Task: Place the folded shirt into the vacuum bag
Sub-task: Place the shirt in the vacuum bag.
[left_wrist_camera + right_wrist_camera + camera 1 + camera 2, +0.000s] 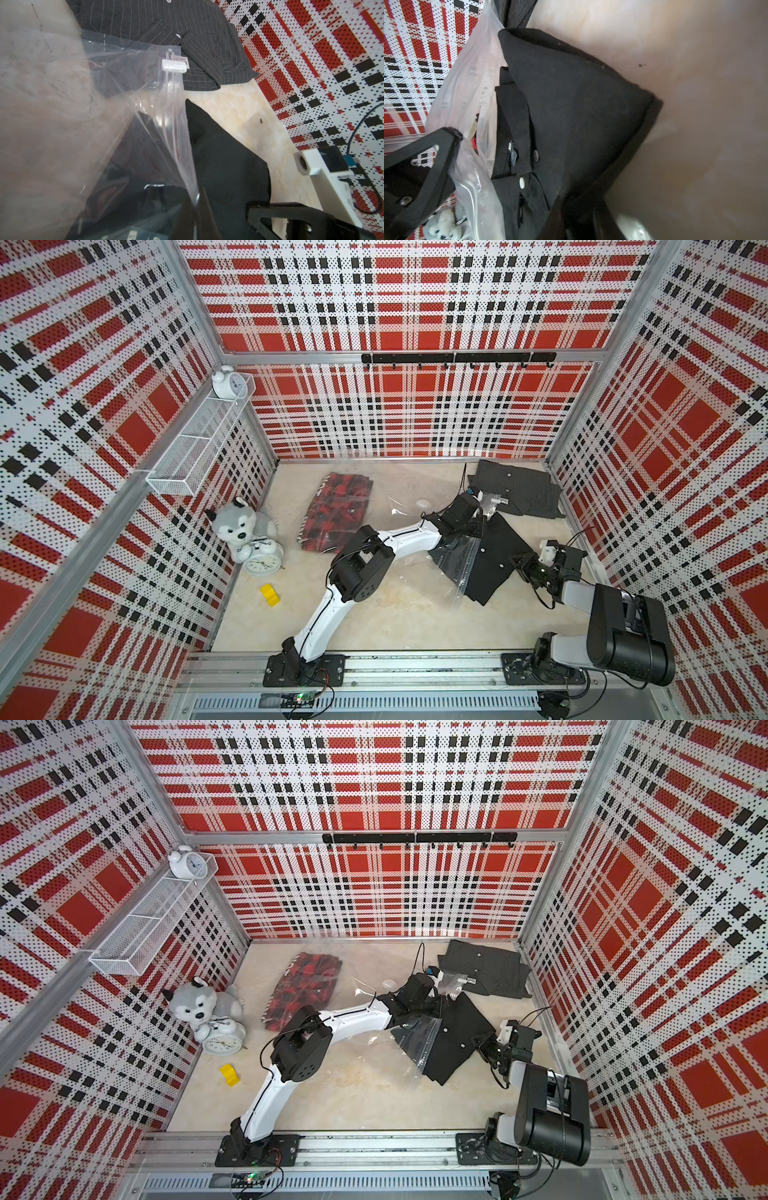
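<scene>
The vacuum bag [399, 506] lies clear and crinkly across the middle of the floor, with its white valve cap [424, 503] near the back. A red plaid shirt [336, 510] shows through its left part. My left gripper [471, 526] is shut on the bag's zip edge, seen in the left wrist view as the ribbed strip [178, 128] running into the closed jaws of the left gripper [197, 207]. The folded black shirt [498, 551] lies with one end under the bag's mouth. My right gripper [519, 562] is closing on the shirt's right edge [571, 93].
A grey pinstripe shirt [515, 487] lies at the back right by the wall. A husky plush [241, 526], an alarm clock [262, 562] and a yellow block [270, 594] sit at the left. A wire shelf [199, 443] hangs on the left wall.
</scene>
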Tool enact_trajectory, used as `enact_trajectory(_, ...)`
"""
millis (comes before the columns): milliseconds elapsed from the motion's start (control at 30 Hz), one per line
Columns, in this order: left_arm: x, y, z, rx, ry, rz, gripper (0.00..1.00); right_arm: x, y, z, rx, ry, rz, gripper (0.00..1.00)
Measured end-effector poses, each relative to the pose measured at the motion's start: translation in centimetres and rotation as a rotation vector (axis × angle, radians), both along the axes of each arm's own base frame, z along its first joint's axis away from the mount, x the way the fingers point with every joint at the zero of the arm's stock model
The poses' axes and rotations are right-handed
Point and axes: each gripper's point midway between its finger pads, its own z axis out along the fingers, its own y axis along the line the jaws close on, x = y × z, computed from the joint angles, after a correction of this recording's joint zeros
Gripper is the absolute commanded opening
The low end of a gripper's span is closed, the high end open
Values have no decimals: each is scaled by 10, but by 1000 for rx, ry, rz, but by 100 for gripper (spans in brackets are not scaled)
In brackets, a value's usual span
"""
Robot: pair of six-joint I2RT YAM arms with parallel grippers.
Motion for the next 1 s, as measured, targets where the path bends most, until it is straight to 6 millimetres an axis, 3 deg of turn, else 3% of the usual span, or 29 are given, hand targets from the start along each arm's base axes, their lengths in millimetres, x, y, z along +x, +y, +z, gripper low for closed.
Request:
enact_trajectory(267,0,0,0,2,0,1,0,5,19,13,14,-53,80,13)
enact_trajectory(567,0,0,2,3,-1,2,0,18,43,48,-29,-160,172,12)
enact_trajectory(833,-1,1,11,-3,-11,8,0,19,52,49,-36,-155,204,11)
enact_trajectory(1000,1,2,26,-9,-44,28,0,15,51,36,-92,-106,198,9)
